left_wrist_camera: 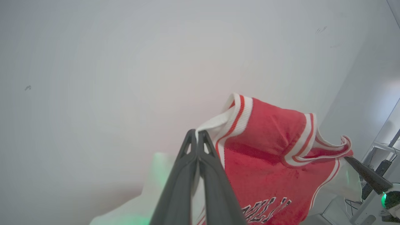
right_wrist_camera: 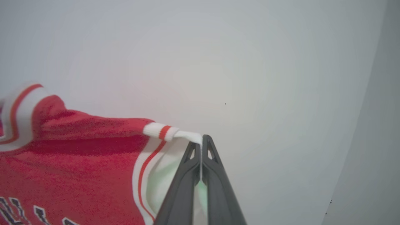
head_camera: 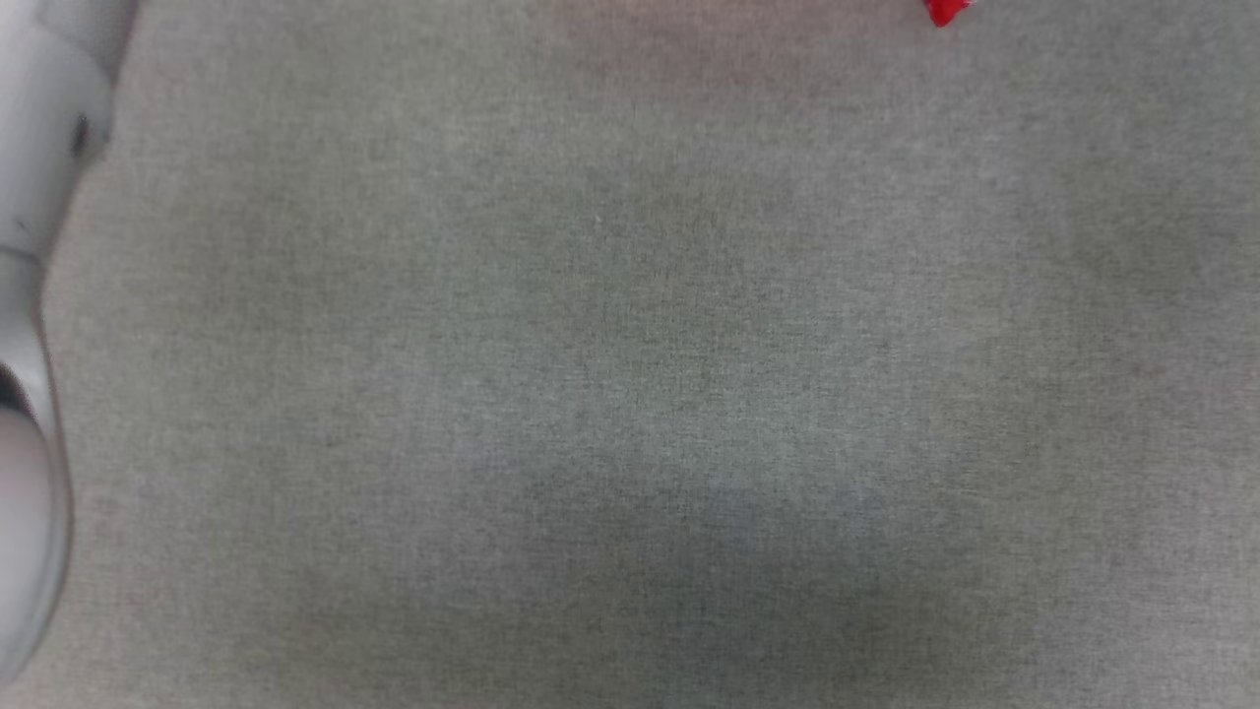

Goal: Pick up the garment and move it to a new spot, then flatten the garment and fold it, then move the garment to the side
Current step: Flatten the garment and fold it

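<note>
Left end effector [left_wrist_camera: 197, 133] and right end effector [right_wrist_camera: 202, 139] each clench white ribbed trim. The soft red garment [left_wrist_camera: 265, 147] spans between them.

Beside my left gripper [left_wrist_camera: 197, 133], the garment [left_wrist_camera: 265, 150] runs off the frame, its black letters [left_wrist_camera: 265, 209] cut short; I can't read the word.

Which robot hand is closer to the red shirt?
Neither, it's a tie: both are touching it. The left gripper is shut on a white edge at one end of the shirt. The right gripper is shut on a white edge at the other end.
</note>
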Motion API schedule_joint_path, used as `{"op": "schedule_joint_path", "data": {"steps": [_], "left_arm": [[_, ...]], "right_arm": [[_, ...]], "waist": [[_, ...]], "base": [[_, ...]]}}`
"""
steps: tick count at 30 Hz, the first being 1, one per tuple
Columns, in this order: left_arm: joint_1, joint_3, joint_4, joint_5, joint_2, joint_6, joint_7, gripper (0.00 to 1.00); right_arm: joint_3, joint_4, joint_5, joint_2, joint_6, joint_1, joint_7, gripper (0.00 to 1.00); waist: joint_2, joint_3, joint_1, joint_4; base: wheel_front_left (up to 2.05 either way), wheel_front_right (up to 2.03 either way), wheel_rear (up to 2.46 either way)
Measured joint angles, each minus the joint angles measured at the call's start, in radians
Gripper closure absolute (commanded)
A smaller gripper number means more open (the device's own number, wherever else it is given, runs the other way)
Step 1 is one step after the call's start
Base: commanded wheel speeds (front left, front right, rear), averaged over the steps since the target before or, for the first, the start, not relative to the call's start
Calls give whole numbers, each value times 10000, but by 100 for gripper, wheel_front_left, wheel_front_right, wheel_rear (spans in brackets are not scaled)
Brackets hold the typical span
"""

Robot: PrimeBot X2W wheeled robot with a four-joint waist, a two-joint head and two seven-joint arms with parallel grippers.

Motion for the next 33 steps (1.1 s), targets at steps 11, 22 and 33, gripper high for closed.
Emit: {"op": "schedule_joint_path", "data": {"steps": [11,22,33], "left_arm": [[4893,-602,-3526,-1114,1572,8,-134,100],[9851,-1453,-6964,-1496,3425,10,-802,100],[12317,-1879,-9367,-1162,5451,10,-932,100]], "right_arm": [[1465,-2915,1131,-1158,-2,4318,1122,100],[1007,-7507,2351,-3461,-2,10183,2516,100],[-1338,-10978,2251,-4370,-2,14974,4581,100]], "waist": [[0,-696,0,103],[0,-1124,0,223],[0,-1522,0,85]], "base": [[0,0,0],[0,0,0],[0,0,0]]}}
